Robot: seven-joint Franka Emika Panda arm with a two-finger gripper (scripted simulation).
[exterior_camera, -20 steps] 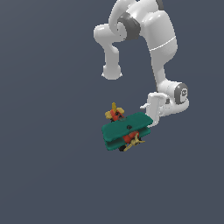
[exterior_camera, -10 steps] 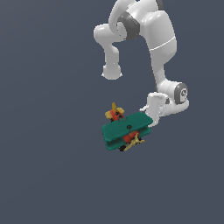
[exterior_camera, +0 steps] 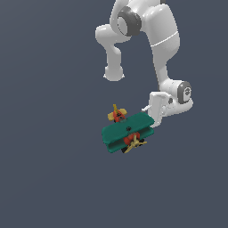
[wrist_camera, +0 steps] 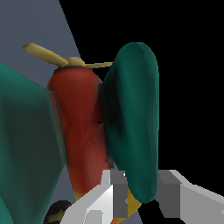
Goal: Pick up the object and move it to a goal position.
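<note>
The object [exterior_camera: 128,132] is a small toy biplane with two teal-green wings, a red body, a tan-yellow propeller and a tan tail. It sits just off the end of the white arm in the exterior view. My gripper [exterior_camera: 148,124] holds the wing tip on the exterior view's right. In the wrist view one teal wing [wrist_camera: 133,118] runs down between my two grey fingers [wrist_camera: 116,194], which touch it on both sides. My gripper [wrist_camera: 143,193] is shut on that wing. The red body [wrist_camera: 81,127] and propeller [wrist_camera: 48,56] lie beside it.
Plain dark grey ground [exterior_camera: 49,133] fills the exterior view around the plane. The white arm [exterior_camera: 156,40] rises above and to the exterior view's right of the plane. No other objects show.
Hardly anything differs; the plane and the gripper holding it may have risen very slightly.
</note>
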